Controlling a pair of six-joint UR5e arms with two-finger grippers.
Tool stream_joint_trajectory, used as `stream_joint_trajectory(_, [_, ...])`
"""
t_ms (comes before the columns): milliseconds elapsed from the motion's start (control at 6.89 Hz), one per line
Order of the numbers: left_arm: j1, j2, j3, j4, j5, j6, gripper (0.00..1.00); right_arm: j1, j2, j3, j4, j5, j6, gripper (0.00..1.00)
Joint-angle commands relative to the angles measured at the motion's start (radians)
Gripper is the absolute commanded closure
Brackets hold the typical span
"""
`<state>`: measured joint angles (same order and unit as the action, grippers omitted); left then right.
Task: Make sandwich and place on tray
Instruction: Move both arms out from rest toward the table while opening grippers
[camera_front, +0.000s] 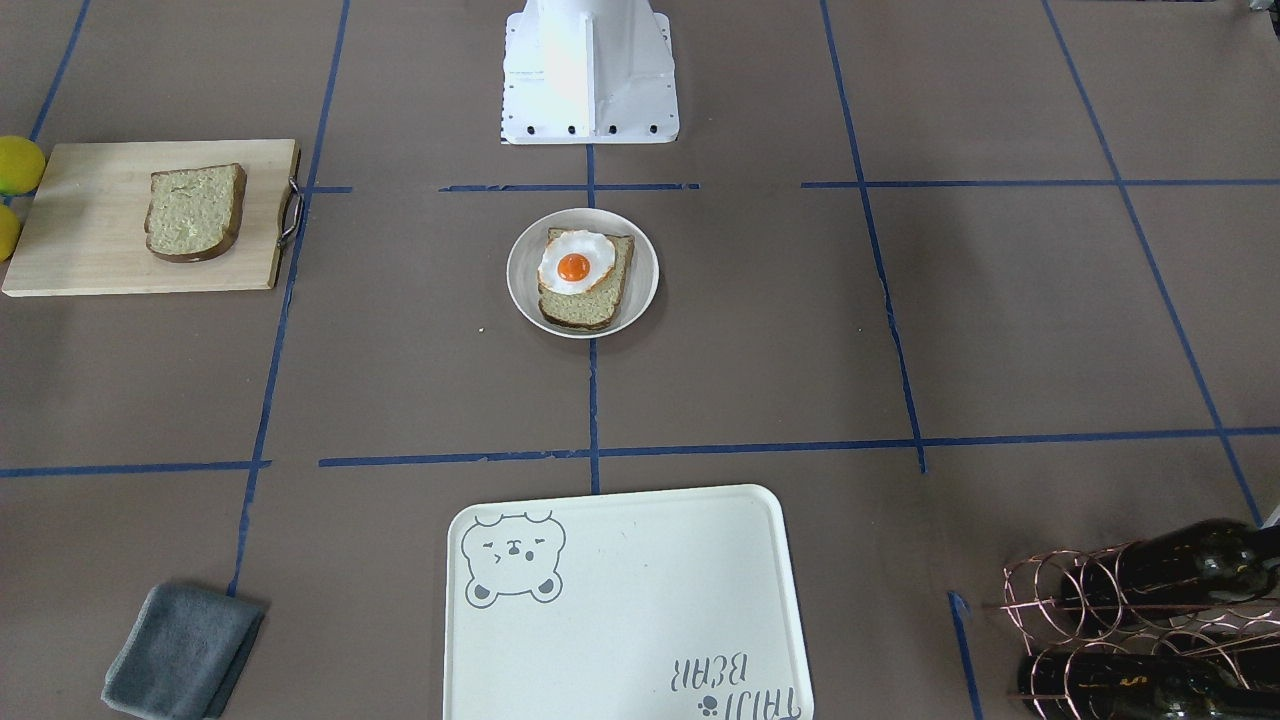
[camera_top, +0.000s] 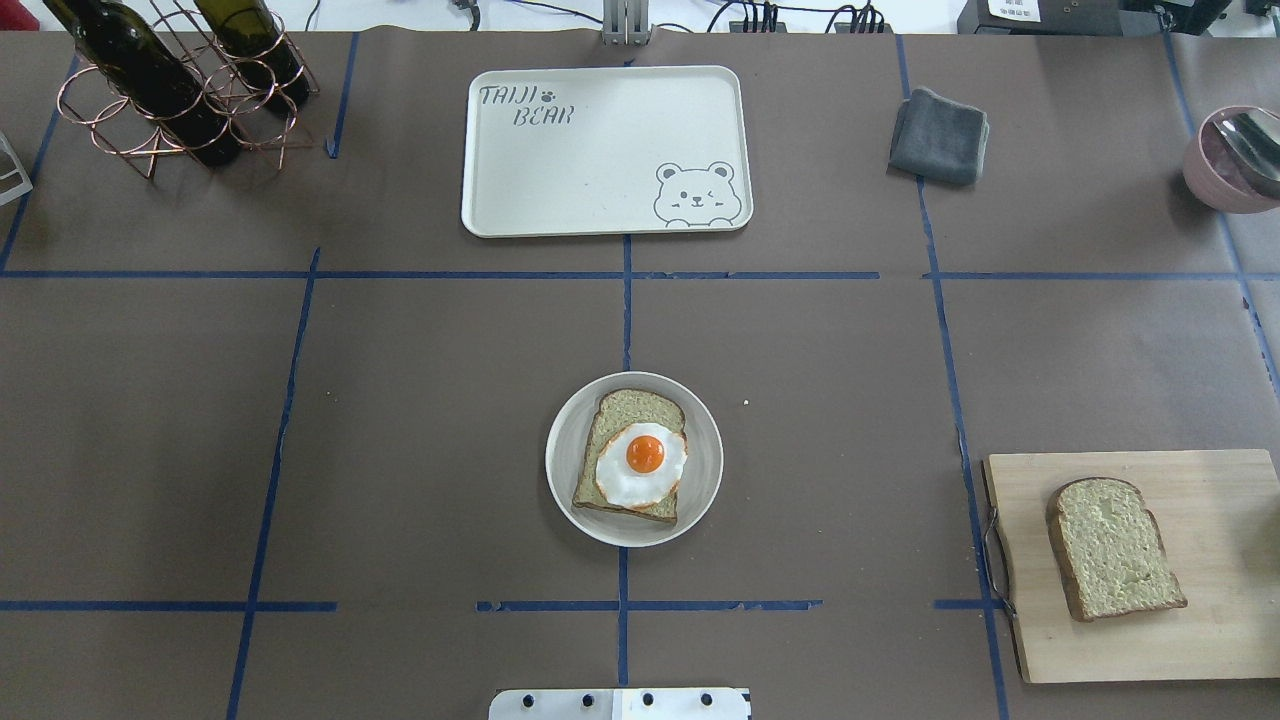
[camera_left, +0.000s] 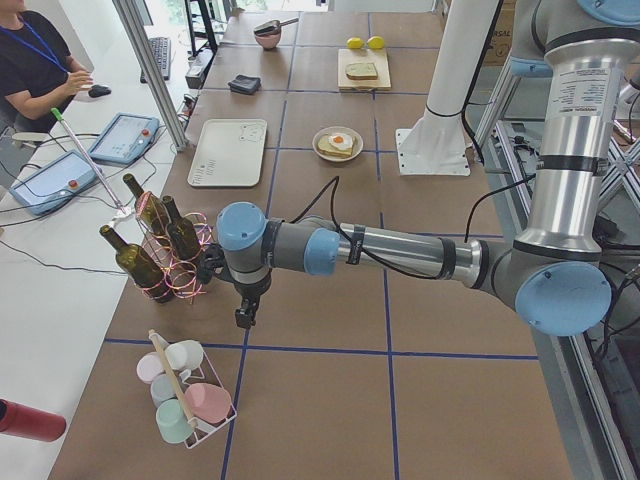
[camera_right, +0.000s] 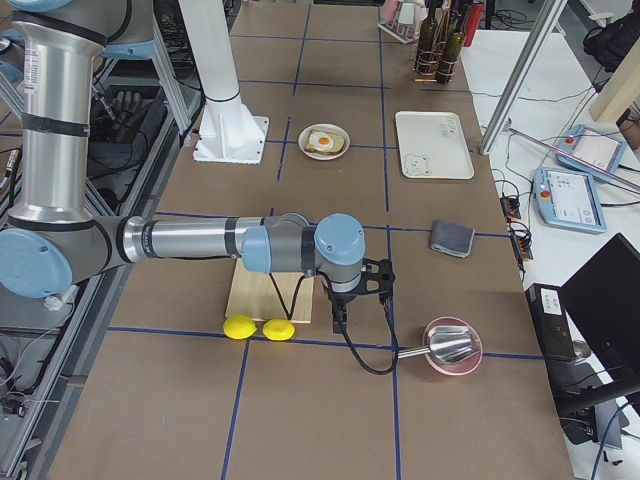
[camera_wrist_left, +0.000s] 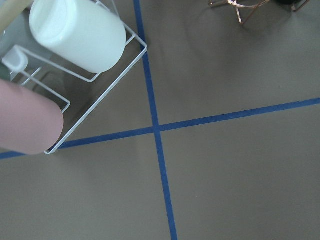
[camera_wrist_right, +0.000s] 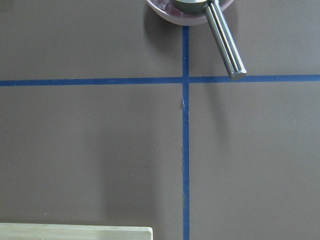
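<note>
Left hand (camera_left: 243, 318): it shows only in the view from the table's end, and it is wide open. It hangs over the table (camera_top: 400, 420) just beside the bottle rack (camera_left: 168, 252), well apart from the food.
Right hand (camera_right: 339, 320): it is likewise wide open. It hangs just off the cutting board (camera_top: 1220, 640), with the pink bowl (camera_right: 452, 350) at its 4 o'clock in that end view.
Second slice (camera_top: 1115, 548): it lies alone on the cutting board, at 4 o'clock from the plate in the overhead view.
Plate (camera_top: 705, 500): it stands mid-table and holds the lower slice (camera_top: 635, 408) with the fried egg (camera_top: 641, 464) on top.
Tray (camera_top: 600, 170): it sits at 12 o'clock from the plate, with nothing on it.
Progress: about half done. The egg is laid; you still have to top it with the second slice and set the whole onto the tray.
</note>
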<state>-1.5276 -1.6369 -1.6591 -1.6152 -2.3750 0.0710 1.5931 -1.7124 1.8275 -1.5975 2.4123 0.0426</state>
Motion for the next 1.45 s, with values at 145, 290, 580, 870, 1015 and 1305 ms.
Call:
stream_joint_trajectory(145, [0.157,-0.003,-0.057,-0.256,0.002,-0.297,0.00,-0.059,-0.001,0.044,0.004,0.045,0.110,0.00])
stream_joint_trajectory(290, [0.226,-0.004,-0.082,-0.319,0.005,-0.415,0.00,-0.080,-0.045,0.050,0.070,0.062,0.164,0.00])
stream_joint_trajectory(580, [0.337,-0.004,-0.102,-0.446,0.013,-0.633,0.00,-0.196,-0.145,0.049,0.387,0.059,0.437,0.00])
stream_joint_trajectory(870, [0.375,-0.024,-0.102,-0.476,0.013,-0.713,0.00,-0.383,-0.208,0.044,0.749,0.010,0.837,0.00])
stream_joint_trajectory(1015, [0.406,-0.047,-0.102,-0.476,0.013,-0.771,0.00,-0.513,-0.245,0.042,0.871,-0.086,0.962,0.00])
stream_joint_trajectory(1305, [0.431,-0.069,-0.102,-0.476,0.013,-0.818,0.00,-0.687,-0.270,-0.022,1.092,-0.212,1.142,0.01])
